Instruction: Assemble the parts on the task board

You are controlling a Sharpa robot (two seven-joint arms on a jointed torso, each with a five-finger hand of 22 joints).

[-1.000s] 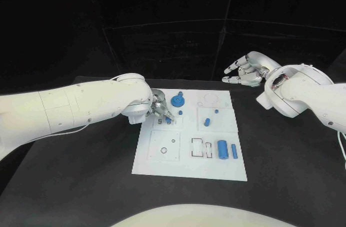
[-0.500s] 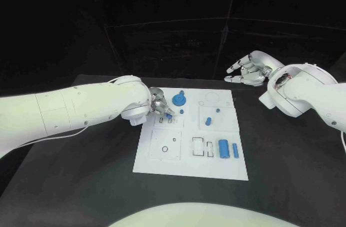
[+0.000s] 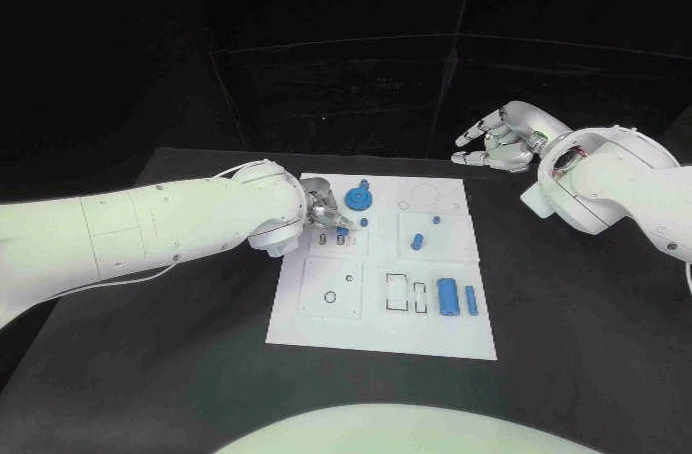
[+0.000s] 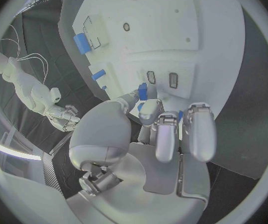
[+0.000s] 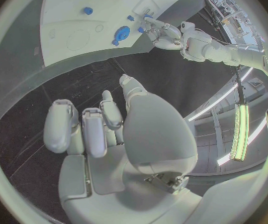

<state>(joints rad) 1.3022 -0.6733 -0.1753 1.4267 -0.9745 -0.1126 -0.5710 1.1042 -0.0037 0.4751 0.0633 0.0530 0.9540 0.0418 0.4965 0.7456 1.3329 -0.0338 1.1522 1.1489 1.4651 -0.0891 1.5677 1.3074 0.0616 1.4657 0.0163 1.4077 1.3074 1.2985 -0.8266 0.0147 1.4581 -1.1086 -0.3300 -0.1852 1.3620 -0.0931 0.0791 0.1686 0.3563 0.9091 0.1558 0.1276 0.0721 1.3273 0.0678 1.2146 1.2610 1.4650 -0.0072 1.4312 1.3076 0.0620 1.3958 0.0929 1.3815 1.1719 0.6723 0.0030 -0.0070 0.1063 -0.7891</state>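
One white task board point(image 3: 325, 329) lies mid-table with about eight blue parts. The left hand point(image 3: 323, 214) pinches a small blue part point(image 3: 339, 233) at the board's far-left slots. The right hand point(image 3: 498, 142), fingers loosely curled and empty, hovers beyond the far-right corner over bare table point(image 3: 577, 314).

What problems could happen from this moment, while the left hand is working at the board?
1. The left hand pinches a small blue part just above two slots; it may tilt and jam or miss.
2. Its fingers stand close to the blue gear, so they may knock it.
3. The task board seems to lie loose on the table, so pushing may shift it.
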